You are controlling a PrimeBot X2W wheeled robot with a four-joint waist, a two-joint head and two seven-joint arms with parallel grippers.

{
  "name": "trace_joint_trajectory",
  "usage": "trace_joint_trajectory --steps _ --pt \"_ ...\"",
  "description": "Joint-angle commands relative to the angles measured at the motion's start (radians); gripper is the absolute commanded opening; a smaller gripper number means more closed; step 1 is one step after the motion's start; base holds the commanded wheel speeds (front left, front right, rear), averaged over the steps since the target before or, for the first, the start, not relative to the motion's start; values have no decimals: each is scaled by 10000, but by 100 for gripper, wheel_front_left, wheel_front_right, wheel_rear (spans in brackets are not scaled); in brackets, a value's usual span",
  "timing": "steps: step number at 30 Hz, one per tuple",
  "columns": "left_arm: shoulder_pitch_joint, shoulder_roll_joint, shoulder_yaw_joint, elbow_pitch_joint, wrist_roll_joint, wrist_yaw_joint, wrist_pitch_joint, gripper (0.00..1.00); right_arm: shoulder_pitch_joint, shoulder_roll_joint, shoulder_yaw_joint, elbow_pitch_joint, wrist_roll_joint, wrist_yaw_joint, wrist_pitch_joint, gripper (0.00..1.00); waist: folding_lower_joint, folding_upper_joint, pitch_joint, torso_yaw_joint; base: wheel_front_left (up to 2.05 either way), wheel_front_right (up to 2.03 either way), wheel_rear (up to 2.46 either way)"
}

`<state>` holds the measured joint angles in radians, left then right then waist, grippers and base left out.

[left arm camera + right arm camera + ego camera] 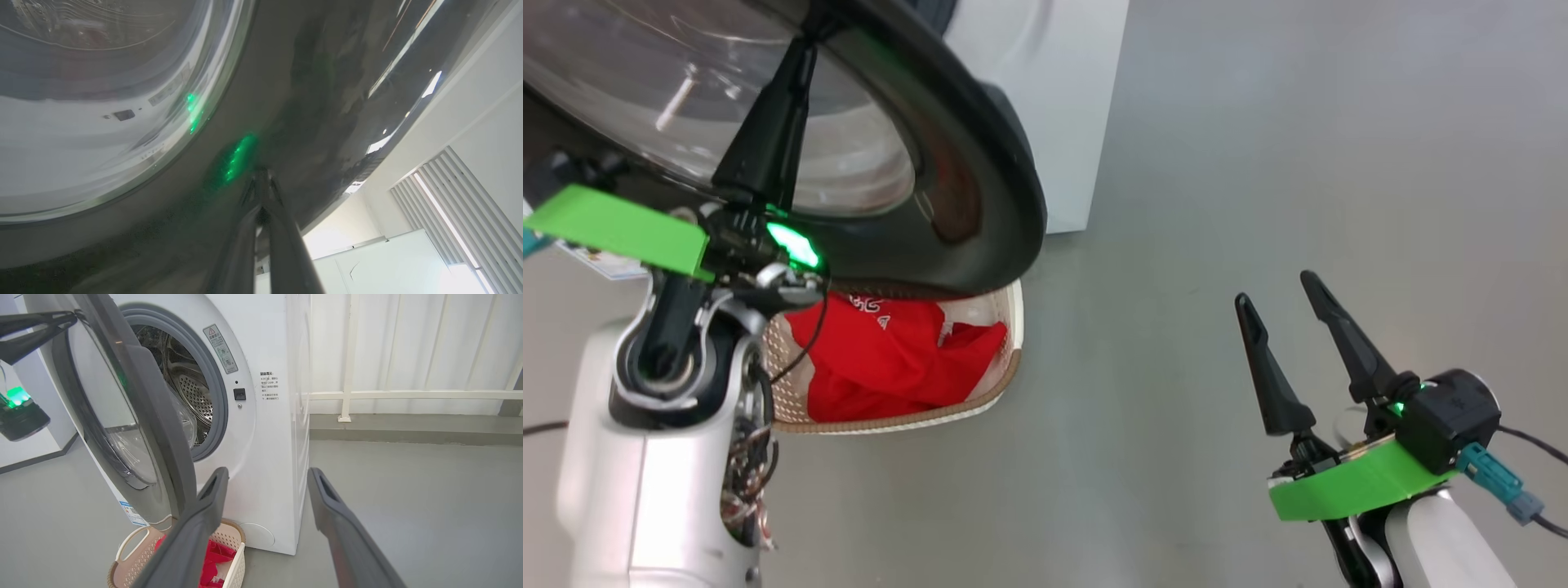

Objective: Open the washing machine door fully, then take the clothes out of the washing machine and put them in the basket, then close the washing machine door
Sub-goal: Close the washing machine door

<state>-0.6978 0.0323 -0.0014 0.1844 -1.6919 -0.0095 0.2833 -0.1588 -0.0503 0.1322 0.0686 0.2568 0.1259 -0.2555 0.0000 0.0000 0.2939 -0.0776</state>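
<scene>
The washing machine door (1005, 188) stands partly open, its black rim and glass bowl over the basket (1013, 327). My left gripper (809, 37) is shut, empty, with its tips against the outer rim (306, 102); the left gripper (261, 177) touches the glossy black. The left gripper (71, 318) meets the door (159, 428) near its top edge. Red clothes (890, 359) lie in the basket (235, 555) before the washing machine (269, 457). The drum (192, 388) looks bare where it shows. My right gripper (1276, 292) hangs open over the floor, apart from everything; the right gripper (265, 475) holds nothing.
Grey floor (1217, 163) stretches to the right of the machine. A white railing (408, 394) and pale curtain run along the back wall. A white panel (24, 445) stands left of the machine. Cables (1535, 445) trail from my right wrist.
</scene>
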Motion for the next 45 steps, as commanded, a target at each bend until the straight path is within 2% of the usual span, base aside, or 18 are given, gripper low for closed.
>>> trace_joint_trajectory --steps 1,21,36,45 --pt "-365 179 154 -187 21 -124 -21 0 -322 1 148 -299 122 48 -63 100 0 0 147 -111 0 0 0" --pt "-2290 179 -37 1585 290 -826 -550 0 -520 1 95 -449 57 48 -63 100 0 0 910 -414 0 0 0" --pt "-3177 179 -167 2215 430 -1070 -670 0 -699 1 134 -451 22 48 -63 100 0 0 1295 -491 0 0 0" --pt "-2639 286 -339 2198 732 -1171 -618 0 -723 1 107 -322 72 48 -63 100 0 0 1020 -453 0 0 0"
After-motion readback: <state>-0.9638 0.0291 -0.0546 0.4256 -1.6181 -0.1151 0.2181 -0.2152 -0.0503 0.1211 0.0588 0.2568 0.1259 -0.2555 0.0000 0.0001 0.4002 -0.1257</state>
